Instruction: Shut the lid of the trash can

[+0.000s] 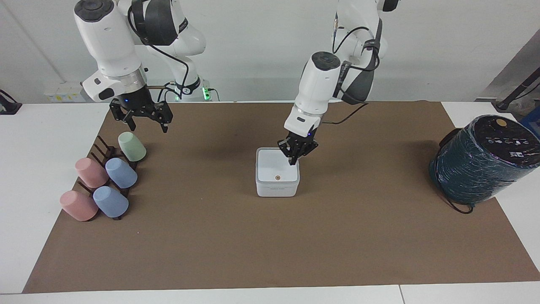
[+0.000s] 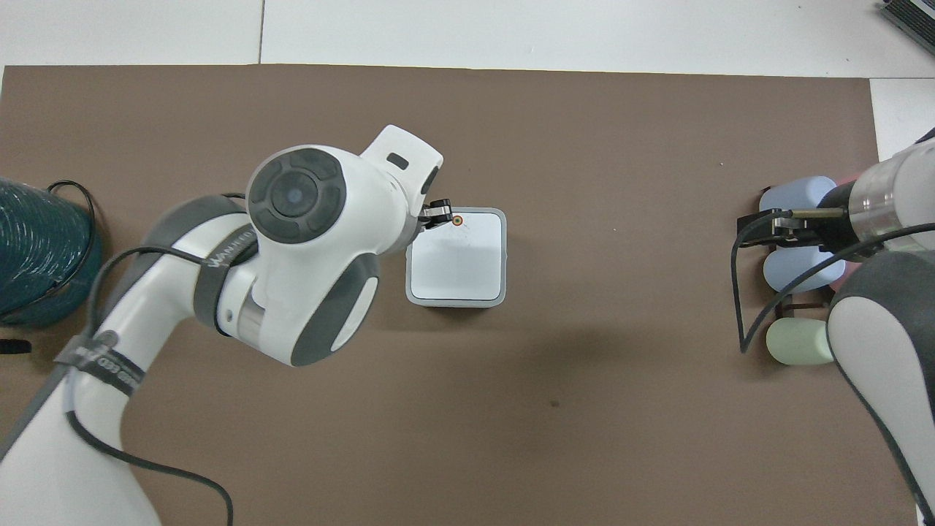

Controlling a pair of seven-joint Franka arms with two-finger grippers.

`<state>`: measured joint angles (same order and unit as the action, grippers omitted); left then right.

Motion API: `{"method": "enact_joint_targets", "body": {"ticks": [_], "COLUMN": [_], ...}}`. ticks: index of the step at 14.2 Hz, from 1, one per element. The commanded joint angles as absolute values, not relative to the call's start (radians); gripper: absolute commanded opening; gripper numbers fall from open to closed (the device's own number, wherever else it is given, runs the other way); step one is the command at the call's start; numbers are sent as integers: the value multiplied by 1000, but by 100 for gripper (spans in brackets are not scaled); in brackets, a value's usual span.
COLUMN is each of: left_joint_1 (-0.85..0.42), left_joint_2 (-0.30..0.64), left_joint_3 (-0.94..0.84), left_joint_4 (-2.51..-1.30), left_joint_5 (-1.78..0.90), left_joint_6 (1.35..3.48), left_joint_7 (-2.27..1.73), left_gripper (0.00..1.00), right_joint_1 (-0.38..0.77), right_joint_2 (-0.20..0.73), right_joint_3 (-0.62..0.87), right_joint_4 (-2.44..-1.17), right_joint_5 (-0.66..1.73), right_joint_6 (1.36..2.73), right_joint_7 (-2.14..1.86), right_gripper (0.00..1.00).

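Observation:
The small white trash can [image 1: 276, 190] stands in the middle of the brown mat. Its lid [image 1: 272, 166] lies flat on top, with the orange dot [image 1: 277, 177] showing. The lid also shows flat in the overhead view [image 2: 456, 259]. My left gripper [image 1: 292, 161] is shut and points down over the lid's edge toward the left arm's end. I cannot tell whether it touches the lid. In the overhead view the left gripper [image 2: 438, 212] shows beside the dot. My right gripper [image 1: 145, 123] is open and empty, and waits over the cup rack.
A large dark teal cylinder [image 1: 481, 162] with a black top stands at the left arm's end of the table, with a cable beside it. A dark rack with several pastel cups [image 1: 105, 177] lies at the right arm's end. The cups also show in the overhead view [image 2: 800, 267].

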<state>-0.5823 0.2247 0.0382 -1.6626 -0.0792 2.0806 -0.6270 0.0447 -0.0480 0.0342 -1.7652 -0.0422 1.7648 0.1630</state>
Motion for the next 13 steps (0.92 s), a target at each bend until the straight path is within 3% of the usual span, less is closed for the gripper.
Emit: {"method": "enact_joint_targets", "body": {"ticks": [1, 11, 13], "left_joint_1": [-496, -55, -51], "left_joint_2": [210, 48, 26], "left_joint_3": [35, 44, 44], "left_joint_4": [-1562, -1597, -1597], "left_joint_5": [-78, -31, 21], "left_joint_6": [1866, 1562, 1562], "left_joint_7": [-458, 286, 288], "left_gripper": [9, 9, 20], "right_joint_1": [31, 31, 31], "right_joint_2": [-61, -61, -61], "right_joint_3": [40, 40, 40], "right_joint_4": [-1781, -1781, -1781], "right_joint_5": [-17, -17, -17], "right_joint_6": [1778, 1778, 1776], "right_joint_7": [138, 138, 138], "right_gripper": [100, 100, 100]}}
